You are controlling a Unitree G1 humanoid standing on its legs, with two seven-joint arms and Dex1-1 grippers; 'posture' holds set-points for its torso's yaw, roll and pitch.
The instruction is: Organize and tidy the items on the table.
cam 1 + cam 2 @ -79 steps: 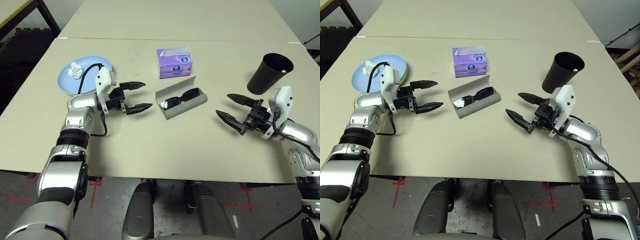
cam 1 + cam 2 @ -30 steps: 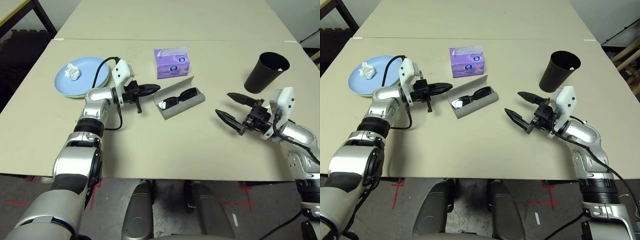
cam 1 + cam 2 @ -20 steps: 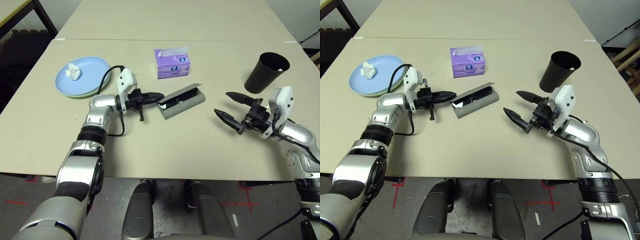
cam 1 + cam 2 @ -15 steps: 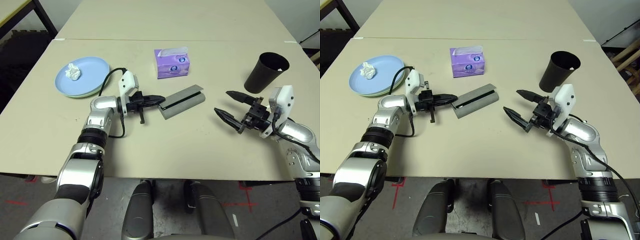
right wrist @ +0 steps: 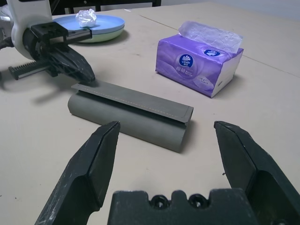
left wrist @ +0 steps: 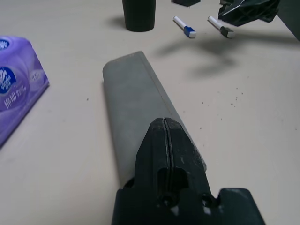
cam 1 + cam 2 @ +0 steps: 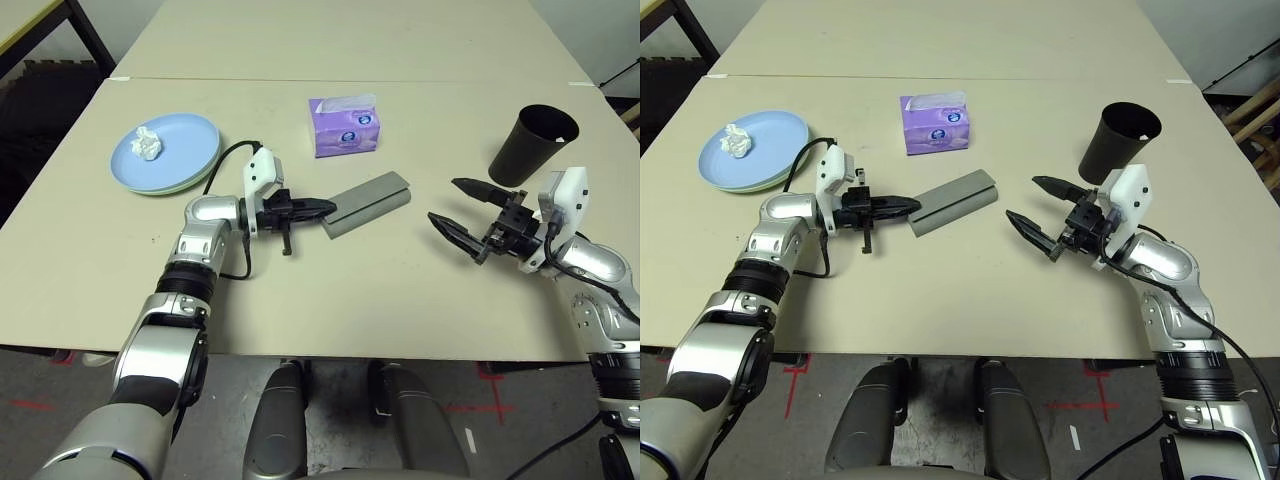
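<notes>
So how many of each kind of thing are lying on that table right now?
Plates, blue and green: 2
Tissue wad: 1
Tissue box: 1
Glasses case: 1
Cup: 1
Pens: 2
Total: 8

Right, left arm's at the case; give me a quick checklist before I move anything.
1. Glasses case flap down: ok.
2. Left gripper fingers shut, at the case's end: ok.
3. Right gripper open, nothing between its fingers: ok.
4. Black cup upright: ok.
5. Tissue wad off the blue plate: not ok.
6. Sunglasses inside the case: cannot tell.
</notes>
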